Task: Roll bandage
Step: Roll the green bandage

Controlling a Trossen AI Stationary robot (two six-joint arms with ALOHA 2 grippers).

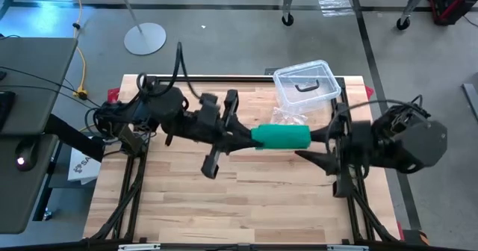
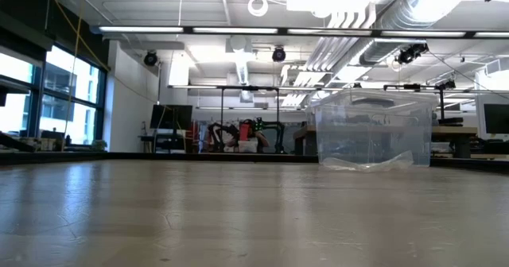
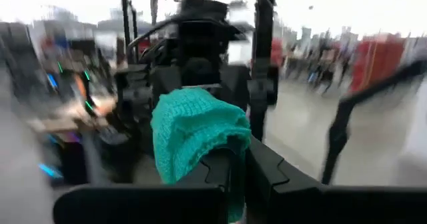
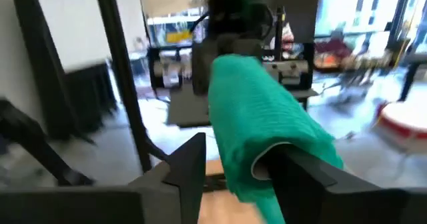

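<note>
No words or numbers can be read; a white paper point(image 1: 81, 163) beside the table shows dark letters, too small to read

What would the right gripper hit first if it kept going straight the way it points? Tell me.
The green bandage roll already sits between the right gripper's fingers; past it, the left gripper holds the roll's other end, though depth is hard to judge.

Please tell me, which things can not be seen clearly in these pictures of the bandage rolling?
- High view: the ends of the bandage are covered by the left tool and the right tool.
- Low view: bandage and both tools are out of frame; only the clear box and the table appear.
- Left wrist view: motion blur smears the room behind the bandage.
- Right wrist view: the bandage's lower part is cut off by the edge.
</note>
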